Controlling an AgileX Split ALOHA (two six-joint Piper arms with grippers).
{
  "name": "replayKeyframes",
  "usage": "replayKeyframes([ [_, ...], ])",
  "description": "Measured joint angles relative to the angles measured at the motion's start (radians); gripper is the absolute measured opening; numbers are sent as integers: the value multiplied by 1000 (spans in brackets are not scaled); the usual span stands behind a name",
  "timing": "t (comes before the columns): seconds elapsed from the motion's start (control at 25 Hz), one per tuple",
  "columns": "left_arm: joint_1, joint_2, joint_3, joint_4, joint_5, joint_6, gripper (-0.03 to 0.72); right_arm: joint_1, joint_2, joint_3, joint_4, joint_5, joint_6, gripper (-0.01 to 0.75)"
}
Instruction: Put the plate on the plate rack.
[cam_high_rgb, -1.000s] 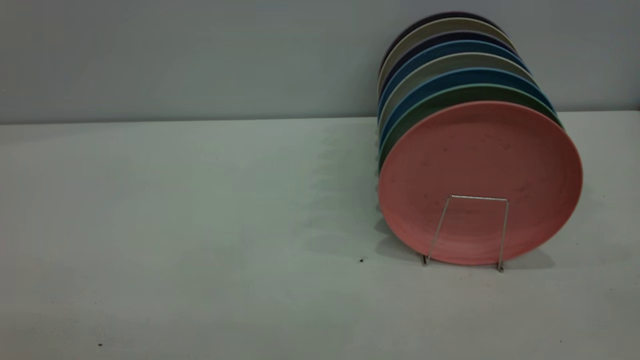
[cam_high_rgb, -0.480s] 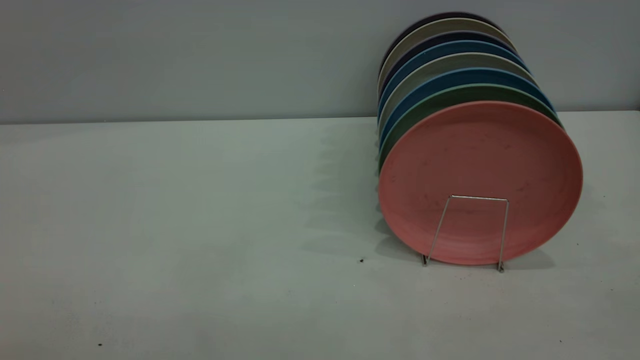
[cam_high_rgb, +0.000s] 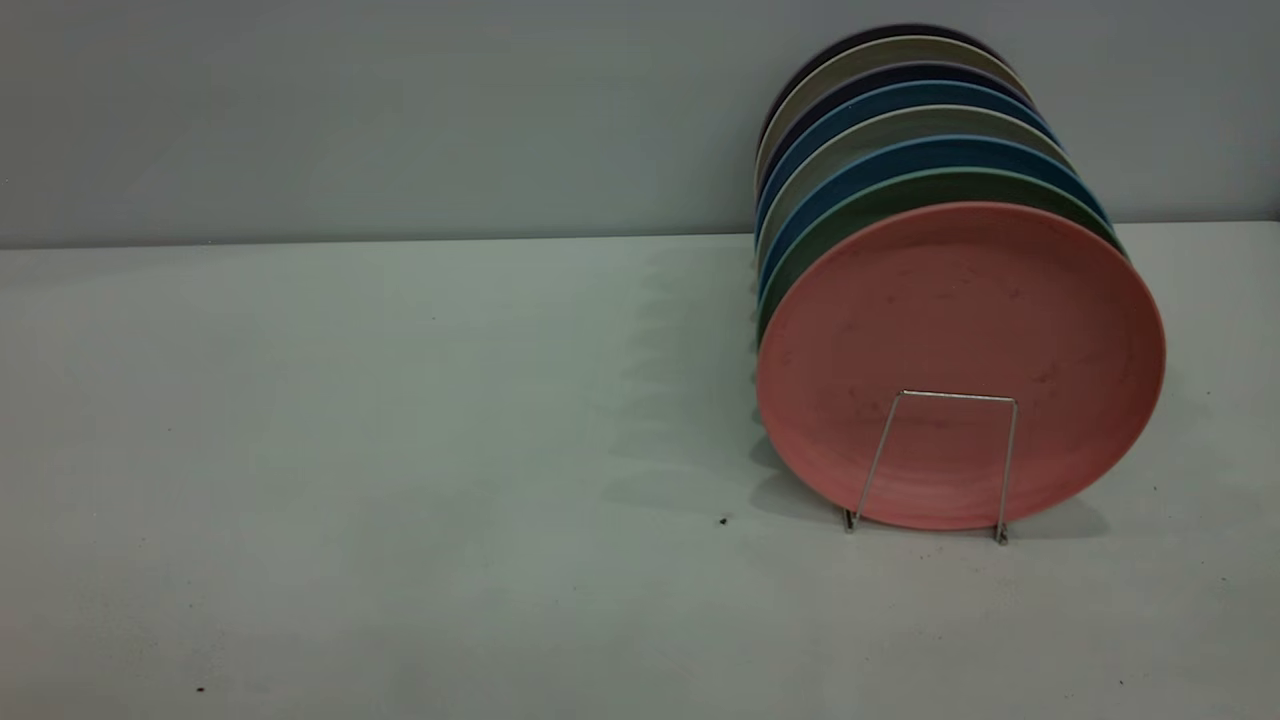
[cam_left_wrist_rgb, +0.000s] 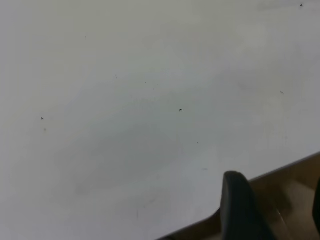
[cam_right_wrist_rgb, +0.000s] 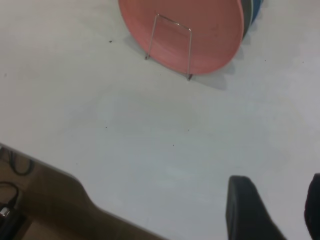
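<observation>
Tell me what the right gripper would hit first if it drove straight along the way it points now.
Probably bare table; the right gripper, open, looks down at it, with the plate on the plate rack farther ahead. Depth is unclear.

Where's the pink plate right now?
In the exterior view the plate stands on edge at the right, frontmost in the row, behind the plate rack's front wire loop and before the green plate.

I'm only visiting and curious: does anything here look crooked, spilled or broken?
Nothing stands out. The pink plate stands on edge at the front of a row of plates, behind the front wire loop of the plate rack. A few tiny dark specks dot the table.
</observation>
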Motion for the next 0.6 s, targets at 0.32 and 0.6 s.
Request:
replayKeyframes([
  [0.32, 0, -4, 0, 0, 0, -1, 392, -1, 0, 0, 0, 0, 0, 302],
  [0.6, 88, -40, 1, 0, 0, -2, 392, -201, -5, 0, 6, 0, 0, 302],
])
